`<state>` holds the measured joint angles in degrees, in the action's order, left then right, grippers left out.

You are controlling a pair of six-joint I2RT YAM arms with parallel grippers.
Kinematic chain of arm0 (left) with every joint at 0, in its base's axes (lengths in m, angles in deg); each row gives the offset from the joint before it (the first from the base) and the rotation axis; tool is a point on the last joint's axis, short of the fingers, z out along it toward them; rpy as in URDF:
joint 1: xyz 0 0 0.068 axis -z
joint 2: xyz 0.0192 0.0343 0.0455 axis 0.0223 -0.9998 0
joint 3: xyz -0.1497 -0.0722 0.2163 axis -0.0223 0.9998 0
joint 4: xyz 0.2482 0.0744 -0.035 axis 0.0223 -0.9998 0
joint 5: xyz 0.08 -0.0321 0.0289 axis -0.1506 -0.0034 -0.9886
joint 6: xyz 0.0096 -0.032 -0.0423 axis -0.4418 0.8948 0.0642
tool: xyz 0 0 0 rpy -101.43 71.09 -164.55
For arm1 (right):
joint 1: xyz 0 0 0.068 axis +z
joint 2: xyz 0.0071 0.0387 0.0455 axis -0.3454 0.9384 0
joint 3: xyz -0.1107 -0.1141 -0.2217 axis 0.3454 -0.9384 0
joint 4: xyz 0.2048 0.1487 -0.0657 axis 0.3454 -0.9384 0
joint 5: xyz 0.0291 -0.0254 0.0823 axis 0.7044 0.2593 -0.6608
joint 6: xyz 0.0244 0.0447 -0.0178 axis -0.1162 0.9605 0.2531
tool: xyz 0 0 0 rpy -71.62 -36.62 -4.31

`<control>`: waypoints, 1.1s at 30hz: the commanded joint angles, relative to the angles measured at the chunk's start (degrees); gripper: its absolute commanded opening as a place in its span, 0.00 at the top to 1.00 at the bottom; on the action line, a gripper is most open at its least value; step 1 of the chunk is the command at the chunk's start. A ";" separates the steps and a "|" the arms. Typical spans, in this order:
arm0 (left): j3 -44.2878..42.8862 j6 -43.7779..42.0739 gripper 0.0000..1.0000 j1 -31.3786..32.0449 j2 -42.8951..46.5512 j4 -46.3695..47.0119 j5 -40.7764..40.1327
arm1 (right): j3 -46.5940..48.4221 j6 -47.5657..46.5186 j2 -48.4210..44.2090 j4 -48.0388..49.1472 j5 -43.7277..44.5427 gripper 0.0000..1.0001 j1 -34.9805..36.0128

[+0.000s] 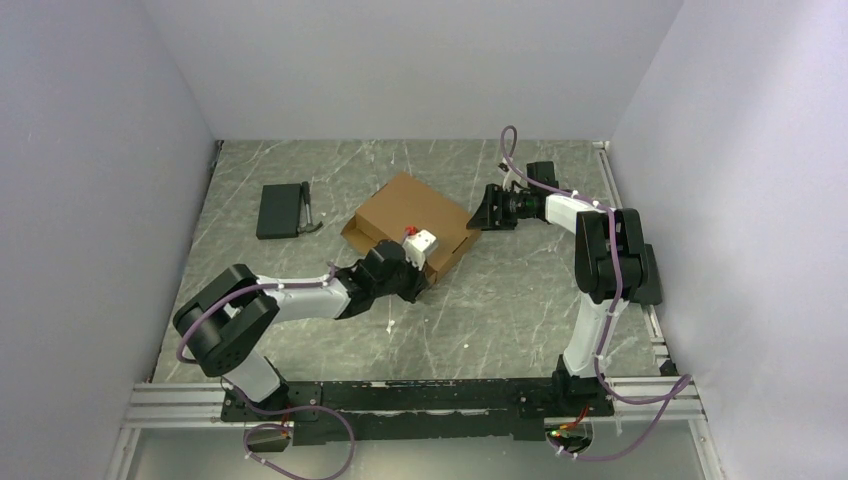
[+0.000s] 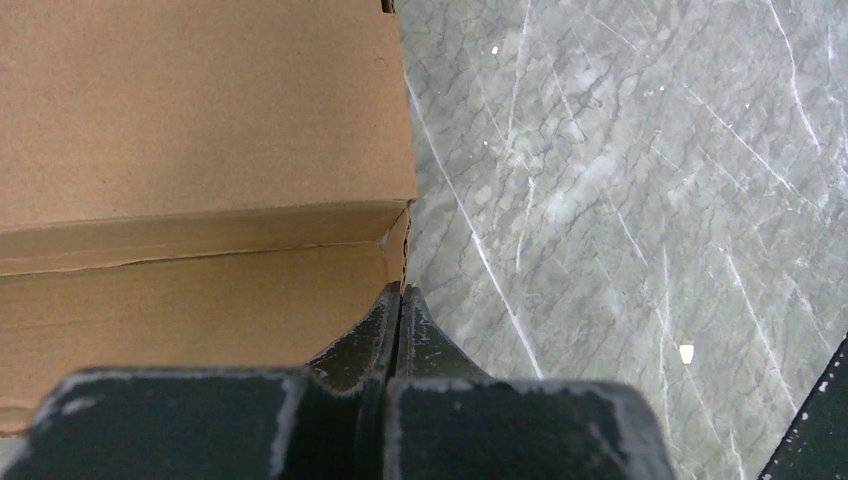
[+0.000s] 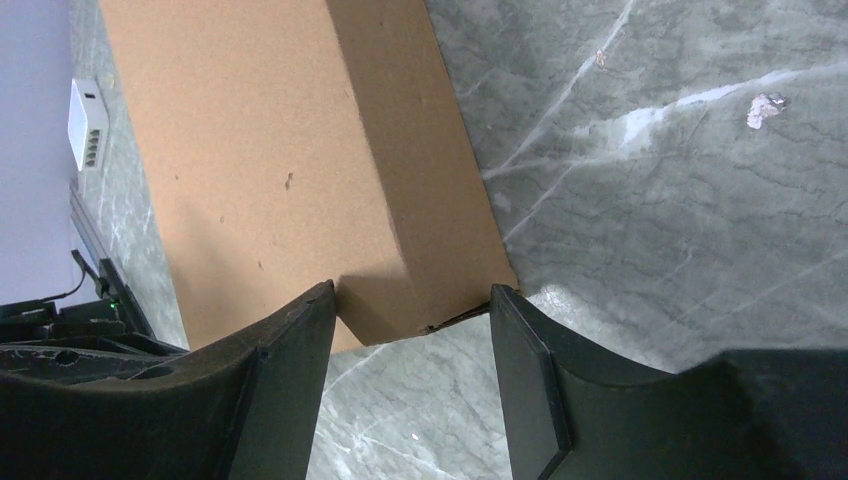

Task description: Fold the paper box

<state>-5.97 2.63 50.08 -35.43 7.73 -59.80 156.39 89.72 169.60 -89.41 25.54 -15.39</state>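
lab cell: white walls [image 1: 100, 150], marble tabletop [image 1: 500, 310]

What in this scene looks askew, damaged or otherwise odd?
The paper box lies turned at an angle to the table edges. At its near corner the side seam gapes slightly, so that wall is not fully tucked. Nothing looks torn or spilled.

white links, black joints (scuffed), purple cables

Even, bright overhead light, soft shadows under the paper box [image 3: 270, 170], near end effector surfaces blurred in wrist views
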 commanded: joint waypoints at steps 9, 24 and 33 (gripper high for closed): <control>-15.87 -0.79 1.00 -0.98 -4.59 -16.77 4.15 | 0.69 -2.93 1.79 -2.33 5.68 0.40 0.50; -21.12 2.56 0.63 -2.92 -2.86 -25.59 8.56 | 0.80 -3.30 1.84 -2.69 6.07 0.40 0.50; -13.13 9.09 0.43 -8.42 8.34 -24.91 11.18 | 0.89 -3.31 1.70 -2.78 5.99 0.40 0.56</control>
<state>-23.08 7.44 44.20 -32.87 -18.19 -50.58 156.79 89.09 169.62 -89.74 26.29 -15.13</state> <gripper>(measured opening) 0.557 0.602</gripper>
